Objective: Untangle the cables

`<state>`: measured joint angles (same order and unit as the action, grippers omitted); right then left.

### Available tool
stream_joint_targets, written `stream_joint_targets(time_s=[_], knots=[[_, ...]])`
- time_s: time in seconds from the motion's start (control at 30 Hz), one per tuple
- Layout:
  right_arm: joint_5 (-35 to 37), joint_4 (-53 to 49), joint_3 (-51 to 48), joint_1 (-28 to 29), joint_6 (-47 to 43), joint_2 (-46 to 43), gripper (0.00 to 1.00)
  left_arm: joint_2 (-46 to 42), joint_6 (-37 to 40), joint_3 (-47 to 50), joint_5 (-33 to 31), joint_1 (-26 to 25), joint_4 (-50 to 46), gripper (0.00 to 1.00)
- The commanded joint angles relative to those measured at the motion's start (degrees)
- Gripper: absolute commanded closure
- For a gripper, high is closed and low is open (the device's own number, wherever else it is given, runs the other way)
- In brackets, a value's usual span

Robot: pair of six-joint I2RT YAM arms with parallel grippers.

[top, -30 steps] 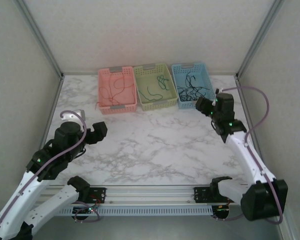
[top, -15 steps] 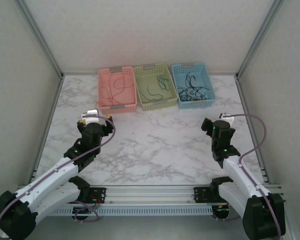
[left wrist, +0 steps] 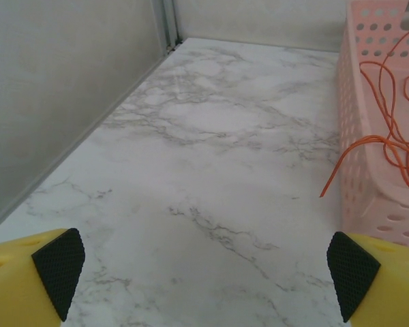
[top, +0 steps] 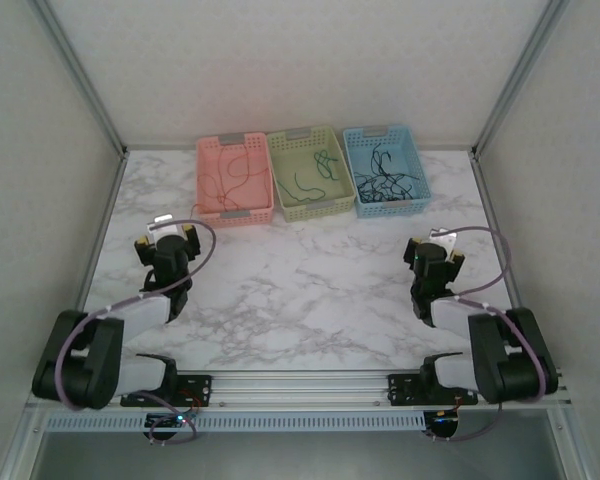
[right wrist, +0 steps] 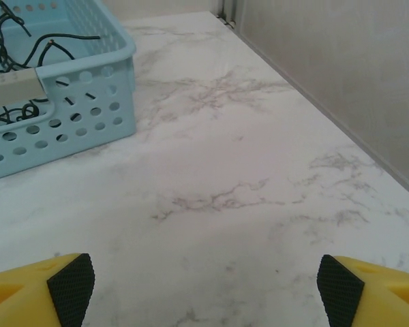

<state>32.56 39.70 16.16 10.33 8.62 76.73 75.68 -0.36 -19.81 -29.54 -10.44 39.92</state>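
Note:
The cables lie sorted in three baskets at the back of the table. Red and orange cables (top: 230,175) are in the pink basket (top: 234,213), green and teal ones (top: 315,172) in the green basket (top: 310,210), black ones (top: 385,175) in the blue basket (top: 390,207). In the left wrist view an orange cable (left wrist: 388,139) loops over the pink basket's (left wrist: 368,197) rim, its end down near the table. My left gripper (top: 167,233) (left wrist: 204,272) is open over bare marble. My right gripper (top: 436,246) (right wrist: 204,279) is open too, short of the blue basket (right wrist: 75,116) and its black cables (right wrist: 13,41).
Grey side walls with metal posts (top: 90,90) (top: 515,75) close in the marble table (top: 300,290). Both arms are folded low by the rail (top: 300,385) at the near edge. The left wall (left wrist: 61,88) and right wall (right wrist: 347,61) stand close to each gripper.
Both arms have folded down and back toward the near edge. The right gripper has drawn away from the blue basket; the left gripper has lowered to the table's left side.

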Motion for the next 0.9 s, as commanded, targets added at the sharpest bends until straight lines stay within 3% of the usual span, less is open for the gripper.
stream_joint_targets(time_s=[0.0, 0.03, 0.23, 0.3, 0.43, 0.47, 0.5, 0.53, 0.87], knots=[[-0.8, 16.5, 1.1, -0.9, -5.2, 7.3, 0.13, 7.0, -1.5, -0.7, 6.4, 3.7, 9.5, 0.06], [-2.1, 10.6, 2.3, -0.4, -4.4, 5.7, 0.16, 8.1, -2.1, -1.4, 7.7, 4.6, 8.7, 0.06], [-6.6, 13.5, 1.7, -0.7, -6.6, 6.9, 0.16, 10.8, 1.4, -0.2, 15.0, 4.3, 13.1, 0.07], [-8.4, 13.1, 2.3, -0.6, -7.4, 7.6, 0.17, 11.6, 2.9, 0.5, 19.2, 4.2, 14.7, 0.00], [-13.6, 11.2, 4.9, -2.7, -6.4, 11.8, 0.20, 12.3, 2.3, -0.8, 19.3, 4.7, 12.9, 0.00], [-13.3, 16.4, 4.3, -2.9, -7.1, 13.6, 0.18, 12.2, 1.9, -1.3, 20.2, 5.2, 11.7, 0.00], [-14.1, 7.8, 5.8, -3.2, -5.2, 11.0, 0.18, 12.4, 1.0, -2.2, 20.9, 6.1, 10.4, 0.00], [-15.3, 11.1, 5.1, -4.0, -5.8, 12.1, 0.02, 12.3, 0.1, -3.3, 22.0, 7.1, 8.1, 0.00], [-15.2, 10.2, 5.3, -4.1, -5.5, 11.7, 0.01, 12.4, -0.2, -3.1, 22.7, 7.6, 8.4, 0.00]])
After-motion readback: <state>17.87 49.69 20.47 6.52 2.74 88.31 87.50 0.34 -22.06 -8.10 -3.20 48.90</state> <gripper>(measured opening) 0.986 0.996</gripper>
